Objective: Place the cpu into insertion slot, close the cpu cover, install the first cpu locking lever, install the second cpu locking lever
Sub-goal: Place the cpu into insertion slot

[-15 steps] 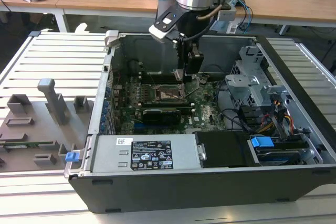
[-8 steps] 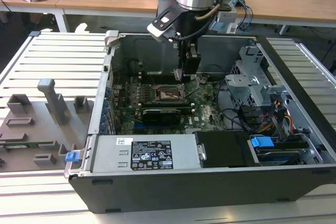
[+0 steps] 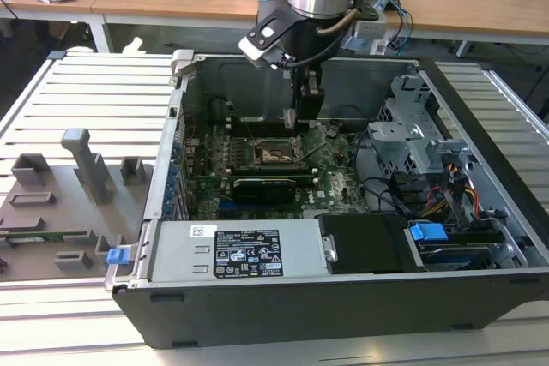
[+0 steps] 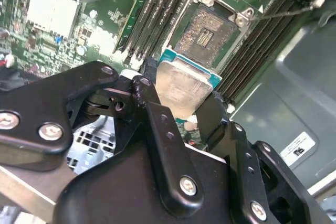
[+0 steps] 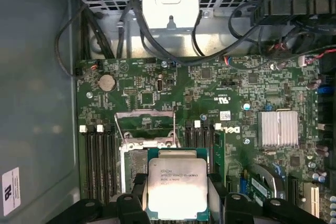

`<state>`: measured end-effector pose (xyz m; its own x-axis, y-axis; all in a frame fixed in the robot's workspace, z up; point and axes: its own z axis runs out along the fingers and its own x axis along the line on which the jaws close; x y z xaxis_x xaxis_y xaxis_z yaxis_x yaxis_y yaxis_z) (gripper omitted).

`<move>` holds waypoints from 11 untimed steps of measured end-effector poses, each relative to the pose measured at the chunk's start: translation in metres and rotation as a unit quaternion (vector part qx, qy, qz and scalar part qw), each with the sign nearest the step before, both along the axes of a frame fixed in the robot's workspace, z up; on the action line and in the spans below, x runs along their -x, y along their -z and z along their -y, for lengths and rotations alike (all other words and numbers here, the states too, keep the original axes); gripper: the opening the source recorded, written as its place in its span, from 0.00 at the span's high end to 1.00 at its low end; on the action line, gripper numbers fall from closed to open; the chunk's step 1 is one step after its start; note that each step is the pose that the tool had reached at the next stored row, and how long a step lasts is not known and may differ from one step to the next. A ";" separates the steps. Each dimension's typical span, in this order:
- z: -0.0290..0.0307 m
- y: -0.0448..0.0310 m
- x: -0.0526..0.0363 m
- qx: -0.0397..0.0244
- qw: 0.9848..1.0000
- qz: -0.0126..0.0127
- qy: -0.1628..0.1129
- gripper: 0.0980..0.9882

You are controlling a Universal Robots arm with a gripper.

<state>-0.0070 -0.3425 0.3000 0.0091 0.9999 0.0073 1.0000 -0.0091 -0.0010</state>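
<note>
Near insertion slot (image 4: pixel 207 35), cpu (image 4: pixel 181 85) clamped in pincer (image 4: pixel 178 99)

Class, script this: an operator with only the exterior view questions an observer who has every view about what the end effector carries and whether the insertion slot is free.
Operator: Is the end effector carrying anything?
Observer: Yes; in the second wrist view the end effector is shut on the cpu, gripping two opposite edges.
Operator: Is the insertion slot free?
Observer: Yes; the insertion slot lies empty, contacts bare, the cpu not yet in it.
</note>
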 end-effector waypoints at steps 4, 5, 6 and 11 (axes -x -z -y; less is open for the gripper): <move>0.0000 0.0000 0.0000 0.000 1.000 0.000 -0.022 0.50; 0.0000 0.0000 0.0000 0.000 1.000 0.000 -0.022 0.50; 0.0001 0.0001 0.0012 0.000 1.000 0.000 -0.022 0.50; 0.0000 0.0003 0.0181 0.000 1.000 0.000 -0.022 0.50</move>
<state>-0.0251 -0.3425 0.2998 -0.0351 0.9994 0.0066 0.9994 0.0351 -0.0010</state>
